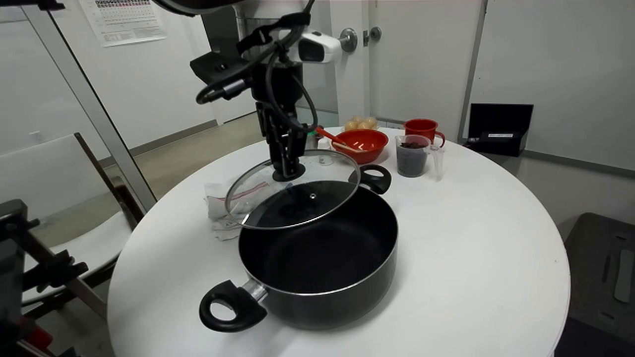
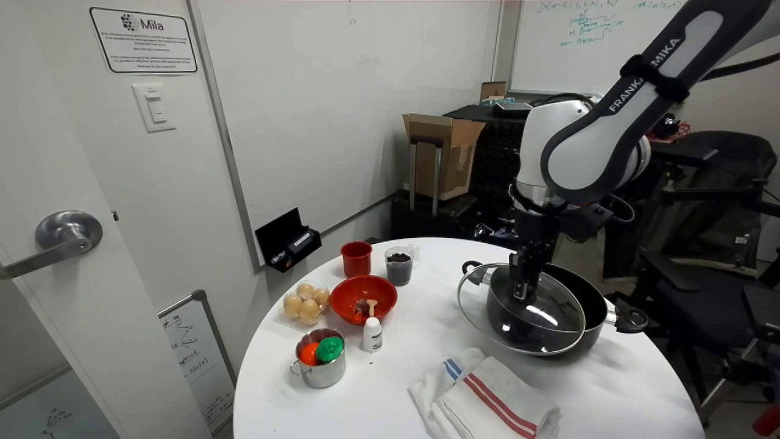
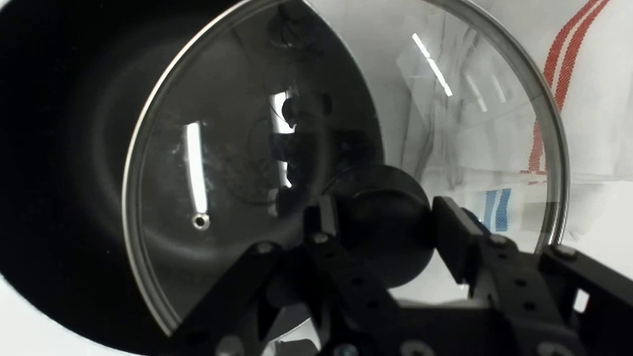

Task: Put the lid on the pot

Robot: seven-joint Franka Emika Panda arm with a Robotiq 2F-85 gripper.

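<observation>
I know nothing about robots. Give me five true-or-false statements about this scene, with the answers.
1. The gripper holds the lid by its knob. True.
2. The lid fully covers the pot. False: the lid is off-centre, leaving part of the pot uncovered.
3. Red and blue stripes mark the folded cloth. True.
4. The red bowl sits inside the pot. False: the red bowl sits on the table.
5. A small metal cup holds a green object. True.

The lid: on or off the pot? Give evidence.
Off: the gripper holds the lid by its knob, to one side, leaving much of the pot uncovered.
</observation>
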